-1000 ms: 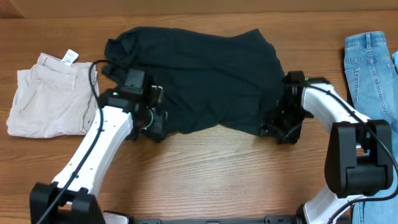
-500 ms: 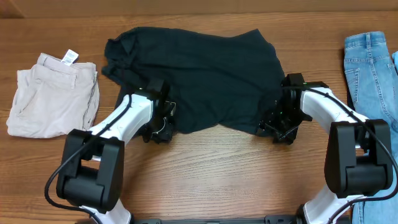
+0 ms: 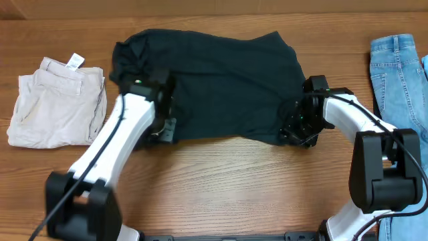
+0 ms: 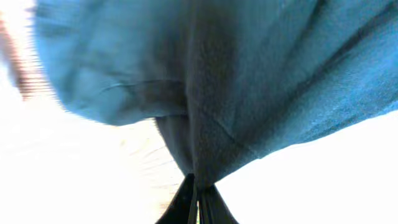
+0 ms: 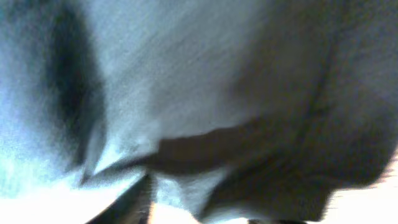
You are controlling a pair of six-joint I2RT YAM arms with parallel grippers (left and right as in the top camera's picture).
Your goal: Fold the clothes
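Table (image 3: 221,181): we see a brown wooden top carrying 3 garments and 2 arms.

Shirt (image 3: 221,80): very dark navy-black and soft, it lies spread across the middle of the table toward the far edge. It is rumpled, with a bunched sleeve at its far left corner. Its near edge runs unevenly between the 2 grippers. We make out no lettering on the side facing up.

Beige garment (image 3: 53,107): folded, with a white tag at its top, just to the left of the shirt.

Jeans (image 3: 398,73): light blue denim at the right edge, apart from the shirt.

Left gripper (image 3: 166,127): at the shirt's near-left edge. In the wrist view its fingers (image 4: 186,205) are pressed together on a gathered fold of the shirt (image 4: 205,93).

Right gripper (image 3: 296,132): at the shirt's near-right corner. The wrist view is blurred and filled with cloth (image 5: 217,93), so we cannot tell whether it grips.
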